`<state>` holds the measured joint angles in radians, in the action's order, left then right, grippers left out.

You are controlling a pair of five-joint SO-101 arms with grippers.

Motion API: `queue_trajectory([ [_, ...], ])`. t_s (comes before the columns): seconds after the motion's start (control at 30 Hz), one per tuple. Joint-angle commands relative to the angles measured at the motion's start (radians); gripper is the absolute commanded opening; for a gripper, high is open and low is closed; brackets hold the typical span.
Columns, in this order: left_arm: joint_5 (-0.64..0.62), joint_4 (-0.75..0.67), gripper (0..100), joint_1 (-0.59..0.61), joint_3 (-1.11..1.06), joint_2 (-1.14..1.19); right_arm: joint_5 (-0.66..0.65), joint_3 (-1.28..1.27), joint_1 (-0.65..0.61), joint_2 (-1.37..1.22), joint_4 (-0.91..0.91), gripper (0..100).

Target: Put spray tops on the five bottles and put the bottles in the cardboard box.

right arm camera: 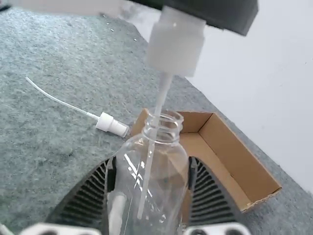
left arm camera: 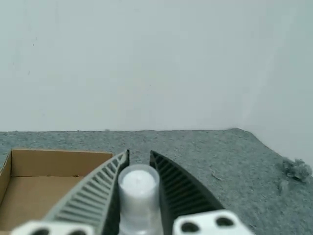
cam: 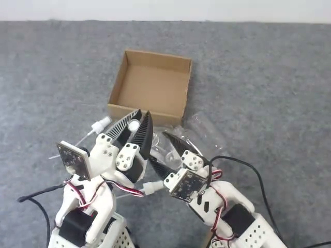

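My left gripper (cam: 144, 112) (left arm camera: 139, 154) is shut on a white spray top (cam: 134, 125) (left arm camera: 138, 188), held just in front of the cardboard box (cam: 150, 85) (left arm camera: 49, 171). In the right wrist view that spray top (right arm camera: 176, 41) hangs above a clear bottle (right arm camera: 149, 181), and its thin tube runs down through the bottle's open neck. My right gripper (cam: 158, 145) (right arm camera: 151, 161) is shut on this bottle (cam: 168, 152) and holds it upright. The box is open with nothing in it.
A loose spray top (cam: 100, 125) (right arm camera: 111, 123) with a long tube lies on the grey carpet left of the box's near corner. Clear bottles (cam: 207, 129) lie right of the box's front. Another white spray top (cam: 152, 187) sits between the two arms.
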<state>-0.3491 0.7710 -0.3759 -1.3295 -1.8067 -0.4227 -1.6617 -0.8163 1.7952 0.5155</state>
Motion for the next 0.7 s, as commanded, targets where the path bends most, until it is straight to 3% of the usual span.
queue_trajectory([
  [0.0,0.011,0.017,2,-0.011,0.007,-0.017,-0.009,0.011,-0.007,0.018,0.018,0.7],
  [0.33,0.048,0.06,16,-0.011,0.01,-0.017,-0.009,0.011,-0.007,0.019,0.019,0.7],
  [0.67,0.048,0.101,17,-0.002,0.051,-0.017,-0.009,0.011,-0.007,0.019,0.019,0.7],
])
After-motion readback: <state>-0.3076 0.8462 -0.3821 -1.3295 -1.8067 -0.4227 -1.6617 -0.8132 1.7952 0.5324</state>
